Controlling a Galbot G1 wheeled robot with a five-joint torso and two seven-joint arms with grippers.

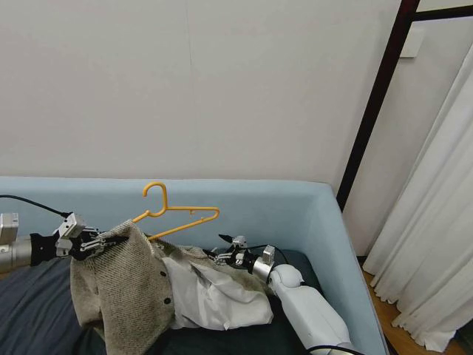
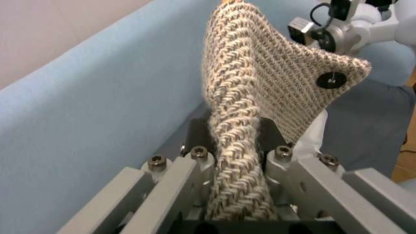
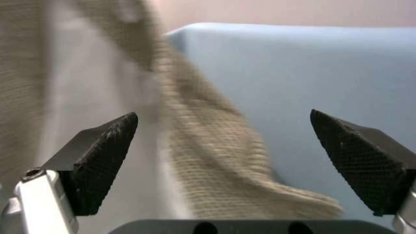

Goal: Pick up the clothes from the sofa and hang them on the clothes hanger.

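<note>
Cardigan [image 1: 122,285] pinched tight in left gripper [image 1: 100,242] | right gripper [image 1: 224,257] spread wide, holding nothing, near it

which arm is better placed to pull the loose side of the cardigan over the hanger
Right, probably. The right tool is open beside the loose side of the cardigan, near the free end of the hanger; the left tool is shut on the other shoulder, holding it up.

Left arm extends level from the left edge, its hand [image 1: 100,242] clamped on the cardigan [image 1: 122,288]. Right arm rises from the lower right, forearm angled up and leftward, its hand [image 1: 224,251] with fingers [image 3: 104,156] spread wide.
</note>
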